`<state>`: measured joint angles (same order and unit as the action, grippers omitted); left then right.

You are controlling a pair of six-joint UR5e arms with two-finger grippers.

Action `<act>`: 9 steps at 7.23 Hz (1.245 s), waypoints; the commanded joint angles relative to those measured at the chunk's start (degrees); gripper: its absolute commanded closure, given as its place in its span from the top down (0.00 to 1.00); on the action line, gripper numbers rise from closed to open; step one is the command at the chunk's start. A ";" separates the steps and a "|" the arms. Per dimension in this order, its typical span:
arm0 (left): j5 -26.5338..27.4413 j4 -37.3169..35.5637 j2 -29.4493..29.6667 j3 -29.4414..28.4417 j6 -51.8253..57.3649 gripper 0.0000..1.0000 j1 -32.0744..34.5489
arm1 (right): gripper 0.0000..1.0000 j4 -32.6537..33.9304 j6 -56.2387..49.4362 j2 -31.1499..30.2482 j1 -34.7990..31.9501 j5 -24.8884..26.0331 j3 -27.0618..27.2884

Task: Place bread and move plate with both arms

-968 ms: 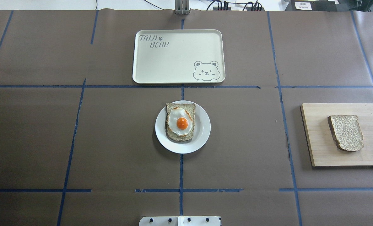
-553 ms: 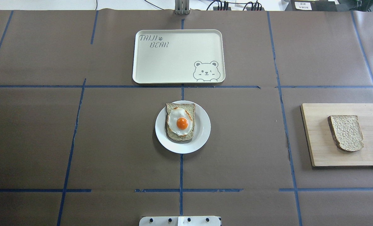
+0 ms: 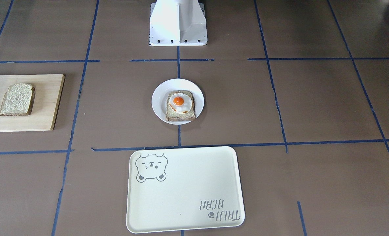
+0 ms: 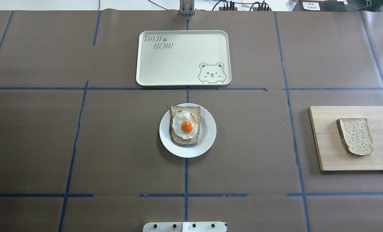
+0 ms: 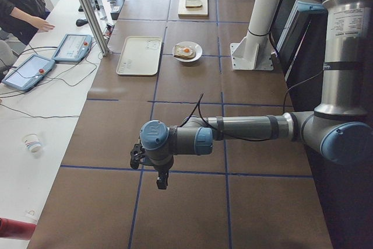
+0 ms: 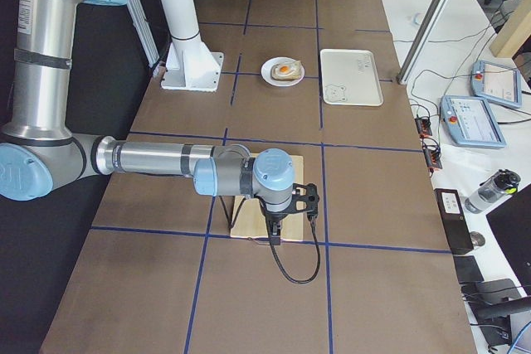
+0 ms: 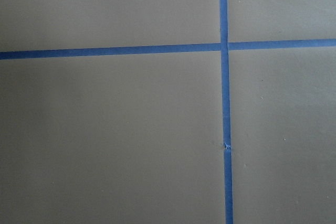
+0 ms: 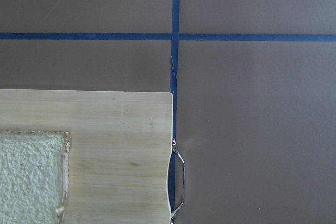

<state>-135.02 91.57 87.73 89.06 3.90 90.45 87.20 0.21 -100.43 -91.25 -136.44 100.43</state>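
Over board (image 6: 249,223) corner, R gripper (image 6: 309,198) hovers; L arm (image 5: 245,127) stretched level.

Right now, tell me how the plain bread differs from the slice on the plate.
The bread is bare; the plated slice carries a fried egg. The bread lies on the wooden board at the robot's right; the plated slice sits on the white plate at centre. Both lie flat.

A cream rectangular tray with a bear drawing (image 4: 178,61) lies flat on the brown paper table covering (image 4: 114,135). Near it, apart, sits a toast slice topped with a fried egg (image 4: 185,126). A light wooden board (image 4: 325,141) lies at the overhead view's right edge. Blue tape lines (image 4: 185,177) form a grid.
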 commanded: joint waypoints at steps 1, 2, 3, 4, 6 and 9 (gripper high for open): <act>-0.07 0.10 0.08 0.06 -0.04 1.00 -0.01 | 1.00 -0.01 0.14 0.67 0.19 -0.05 -0.32; -0.07 0.10 -0.01 0.24 -0.04 1.00 -0.01 | 1.00 -0.18 0.23 1.81 0.19 -0.32 -0.15; -0.07 0.10 -0.01 0.67 -0.04 1.00 -0.01 | 1.00 0.08 0.32 2.77 0.19 -0.75 -0.32; -0.15 0.10 -0.01 1.11 -0.04 1.00 -0.01 | 1.00 -0.01 2.67 2.87 0.45 -1.45 -0.50; -0.15 0.36 -0.01 1.20 -0.04 1.00 -0.01 | 1.00 -5.32 7.52 1.91 3.86 -2.16 -0.59; -0.15 0.45 -0.10 1.29 -0.04 1.00 -0.01 | 1.00 -21.57 23.83 -1.85 11.94 -1.46 -0.67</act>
<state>-135.18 91.95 87.69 90.28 3.87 90.44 72.89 17.72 -100.18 -82.60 -138.13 99.77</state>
